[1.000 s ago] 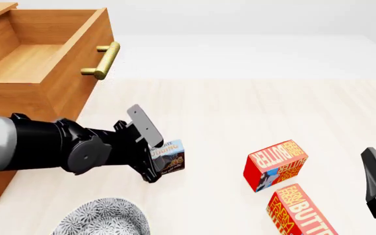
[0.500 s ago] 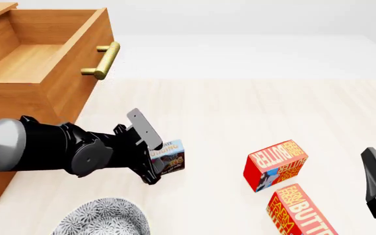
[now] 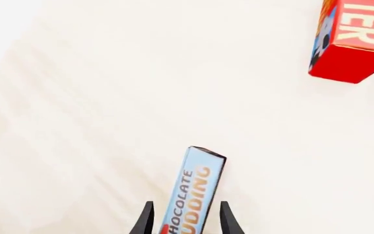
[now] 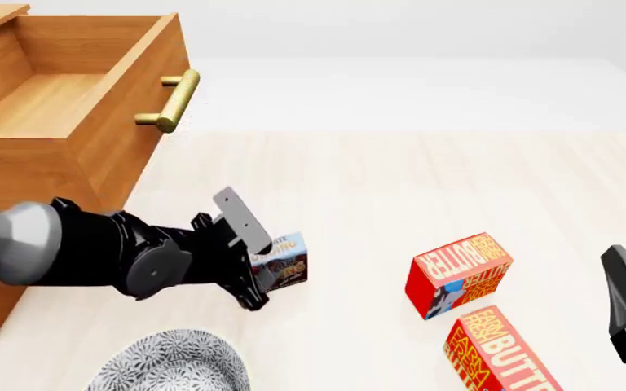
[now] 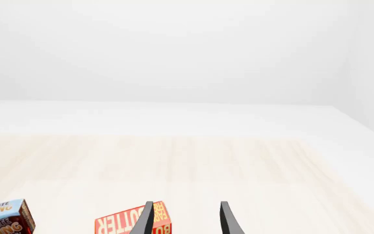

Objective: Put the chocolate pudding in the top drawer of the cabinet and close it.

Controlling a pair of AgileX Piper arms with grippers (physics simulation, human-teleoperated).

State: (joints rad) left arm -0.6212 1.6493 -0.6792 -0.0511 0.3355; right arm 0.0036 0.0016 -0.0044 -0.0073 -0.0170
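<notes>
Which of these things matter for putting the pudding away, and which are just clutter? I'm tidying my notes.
Part of the job:
- chocolate pudding, between the left claw's fingers
- top drawer, open
- cabinet

Lying about:
- two butter boxes
- patterned bowl
- right claw, open and idle
</notes>
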